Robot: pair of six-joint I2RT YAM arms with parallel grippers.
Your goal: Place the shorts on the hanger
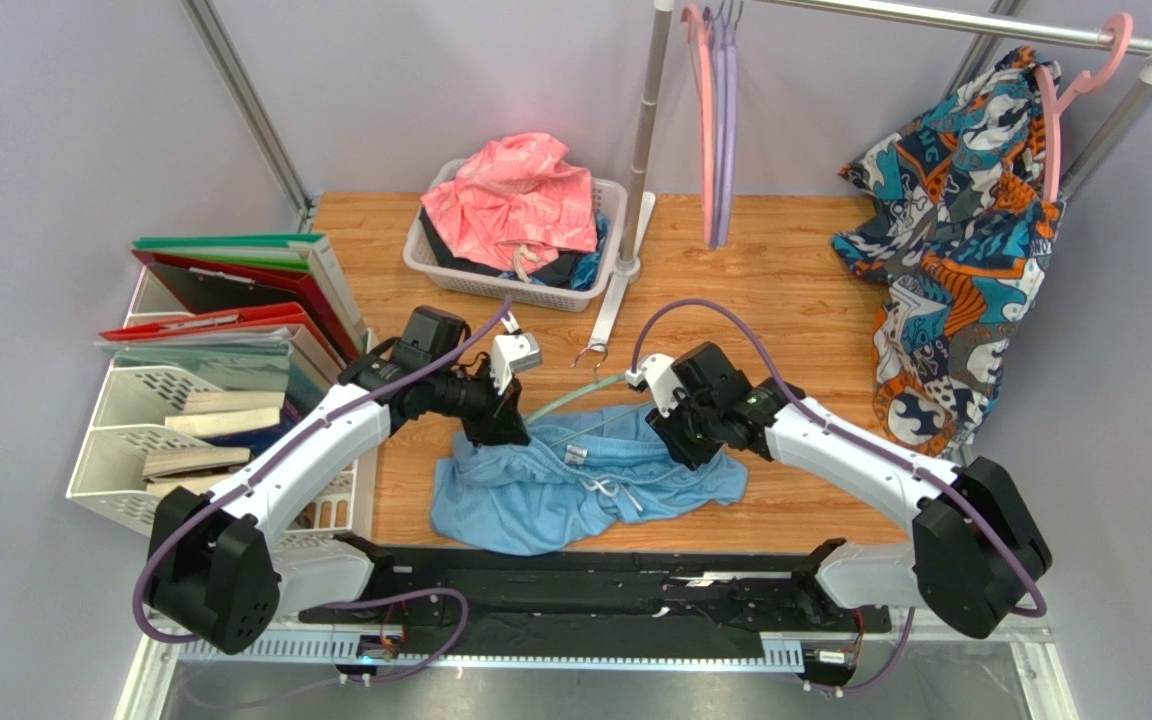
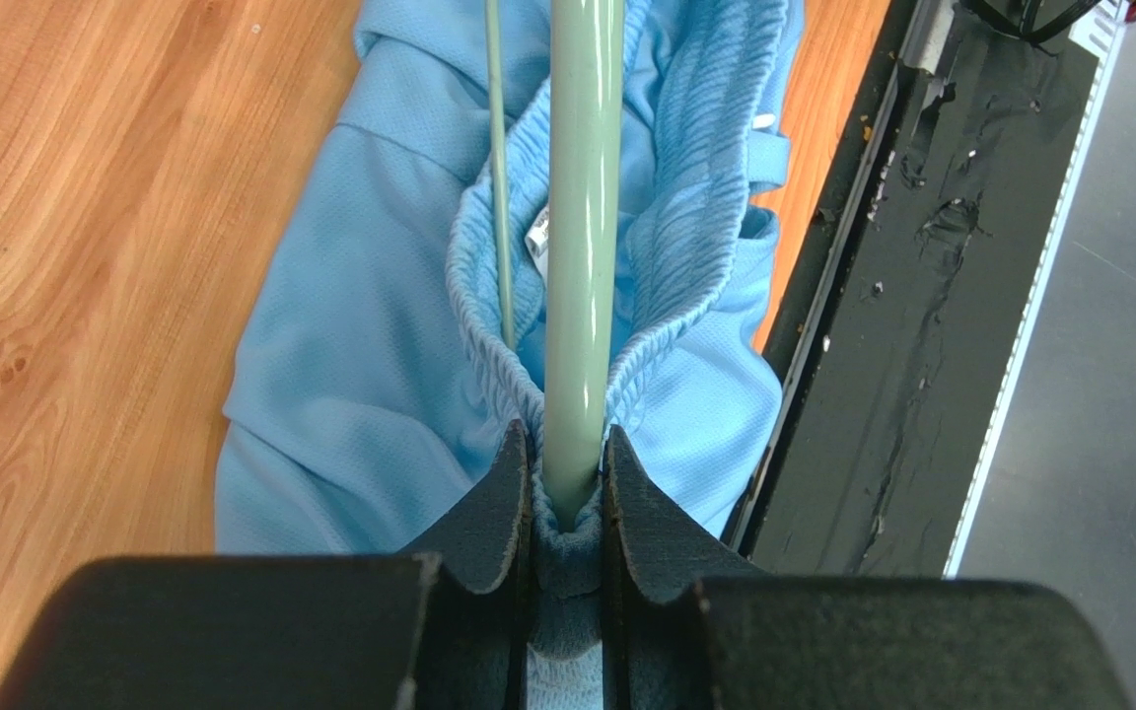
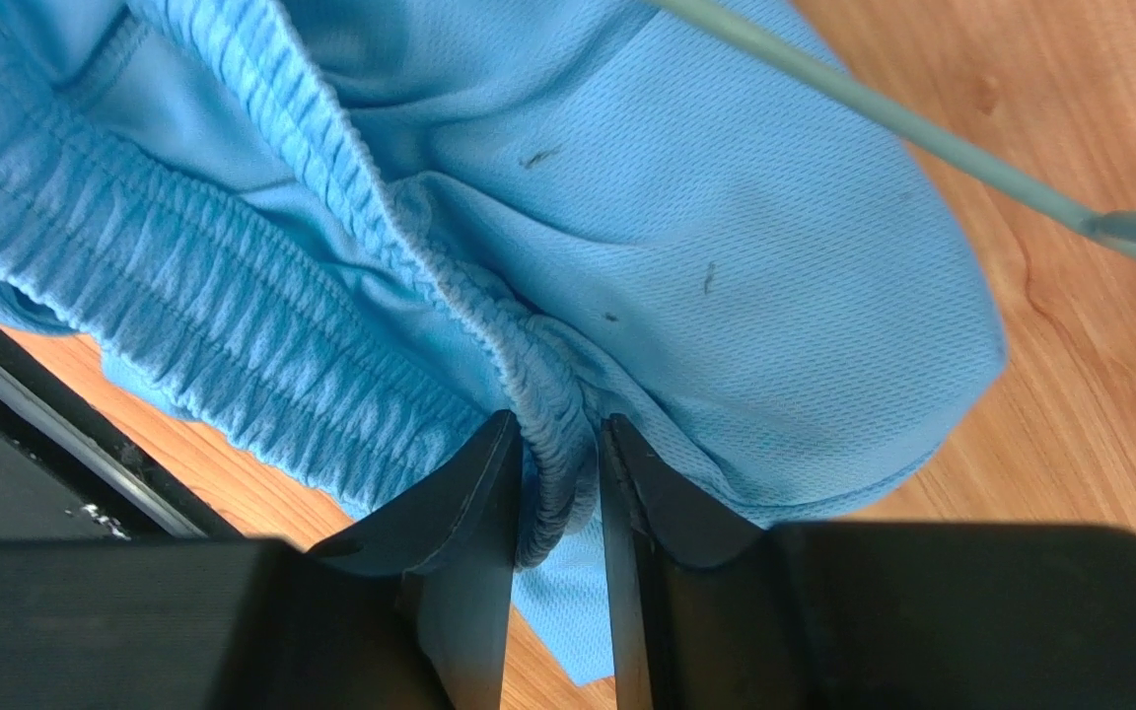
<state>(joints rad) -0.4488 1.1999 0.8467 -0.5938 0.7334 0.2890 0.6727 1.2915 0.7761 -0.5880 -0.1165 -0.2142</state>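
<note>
Shorts (image 1: 582, 480): limp, light mesh; probably best gripped at elastic waistband (image 3: 545, 370), where right pincer (image 3: 556, 488) pinched; left pincer (image 2: 567, 488) clamped thin, stiff hanger (image 2: 585, 222).

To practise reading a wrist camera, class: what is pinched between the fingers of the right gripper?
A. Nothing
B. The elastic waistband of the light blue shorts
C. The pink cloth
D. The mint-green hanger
B: in the right wrist view, the right gripper is shut on a gathered fold of the elastic waistband of the shorts, while the hanger runs past clear of its fingers.
</note>
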